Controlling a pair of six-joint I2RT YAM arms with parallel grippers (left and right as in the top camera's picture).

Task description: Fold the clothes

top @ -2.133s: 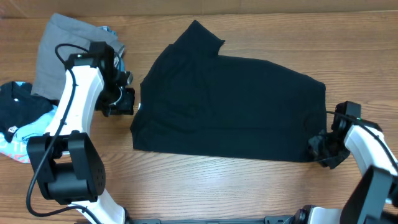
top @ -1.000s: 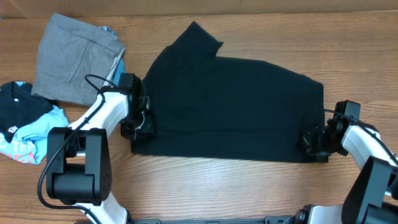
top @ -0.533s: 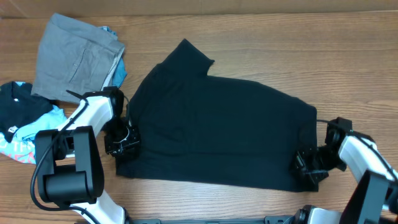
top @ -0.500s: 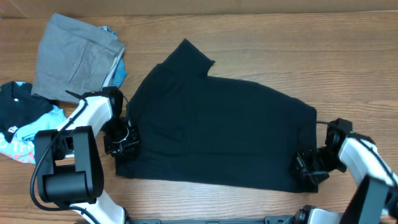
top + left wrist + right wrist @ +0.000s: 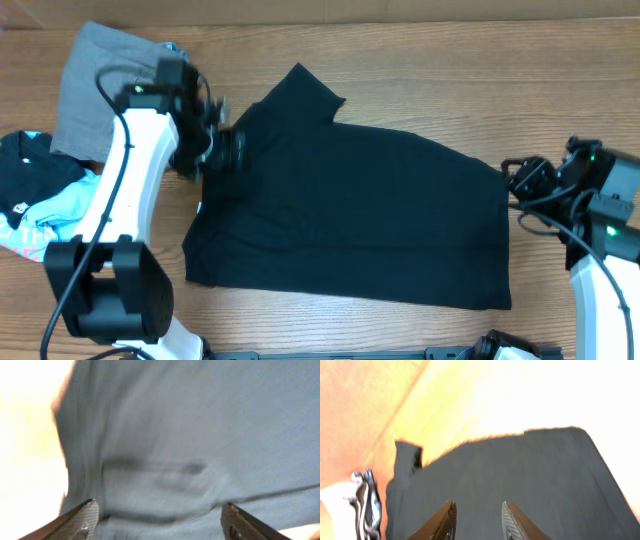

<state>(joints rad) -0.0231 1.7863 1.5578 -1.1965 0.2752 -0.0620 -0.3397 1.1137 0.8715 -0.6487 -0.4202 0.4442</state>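
Wood-grain surface (image 5: 420, 45) carries the black T-shirt (image 5: 360, 210) at its middle, spread flat in a roughly rectangular outline, with one short sleeve (image 5: 308, 88) projecting at the far left corner. Only that one sleeve shows, so the garment is judged to be either folded once along its length or laid with the other sleeve tucked under; the views do not settle which. The left gripper (image 5: 233, 152) hangs above the shirt's far left edge, jaws spread and empty, with blurred cloth below them in the left wrist view. The right gripper (image 5: 518, 178) sits just beside the shirt's right edge, jaws spread and empty. No compact fold is present, so most folding steps are judged outstanding. Grey trousers (image 5: 100, 95) and a black and light-blue garment (image 5: 35, 205) lie at the left, apart from the shirt.
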